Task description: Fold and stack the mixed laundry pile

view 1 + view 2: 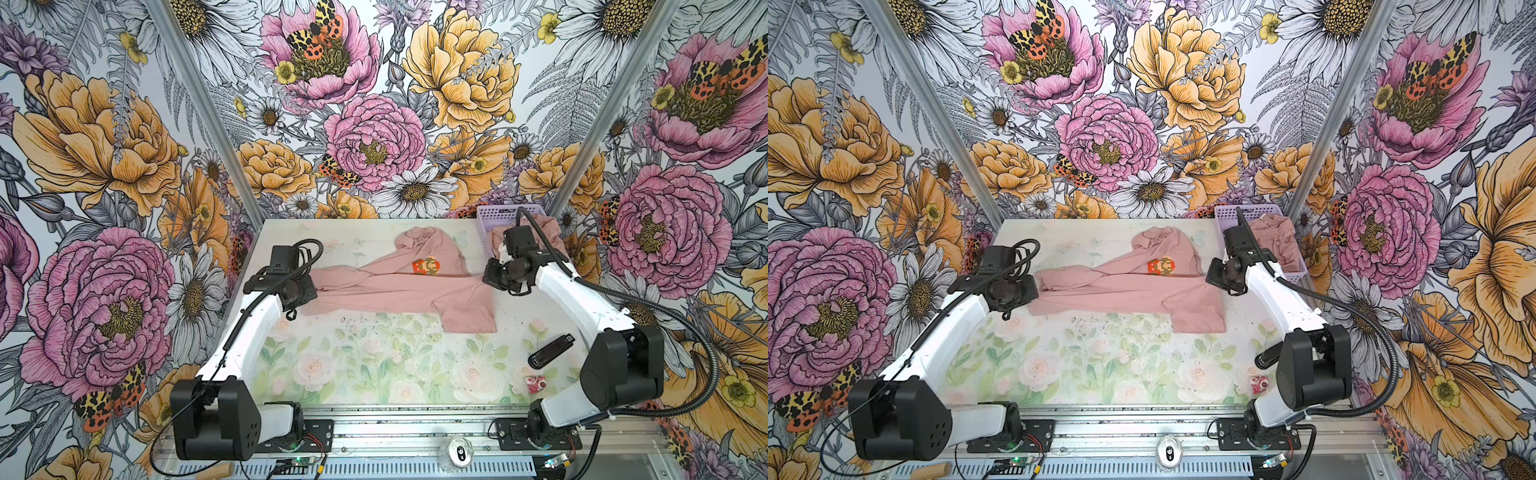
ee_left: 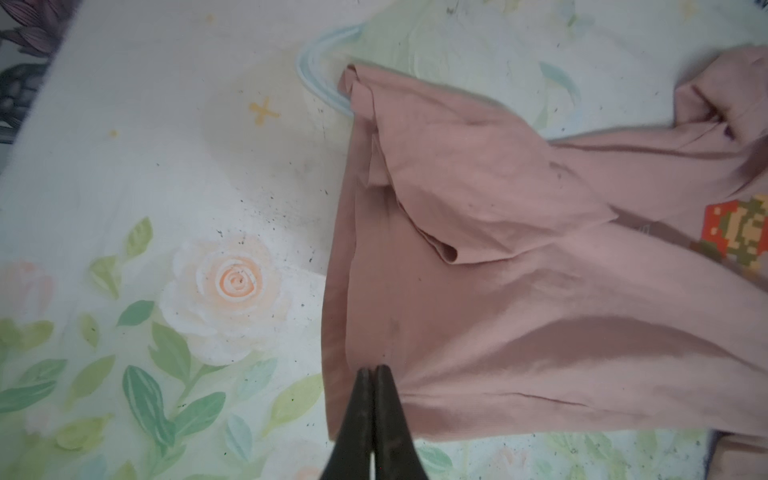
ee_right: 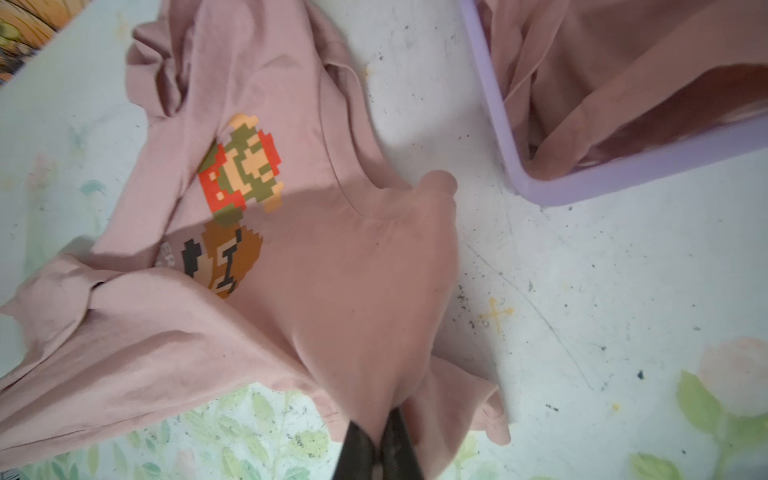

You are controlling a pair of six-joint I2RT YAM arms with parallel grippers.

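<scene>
Both top views show you the T-shirt [image 1: 399, 286] stretched across the far half of the table [image 1: 374, 365]. Its long axis runs side to side, with the left gripper [image 1: 305, 297] at one end and the right gripper [image 1: 490, 276] at the other, and both wrists are bent down over it.

Left wrist view: your fingertips [image 2: 363, 386] are pressed together at the shirt's edge, probably pinching cloth, though blur hides the bite.

Right wrist view: the jaws are clamped on a raised tent of shirt. The basket [image 3: 623, 183] sits just beside it, holding another pink garment [image 3: 602, 83].

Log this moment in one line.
left gripper: shut on T-shirt | right gripper: shut on T-shirt | basket: pink garment inside
</scene>
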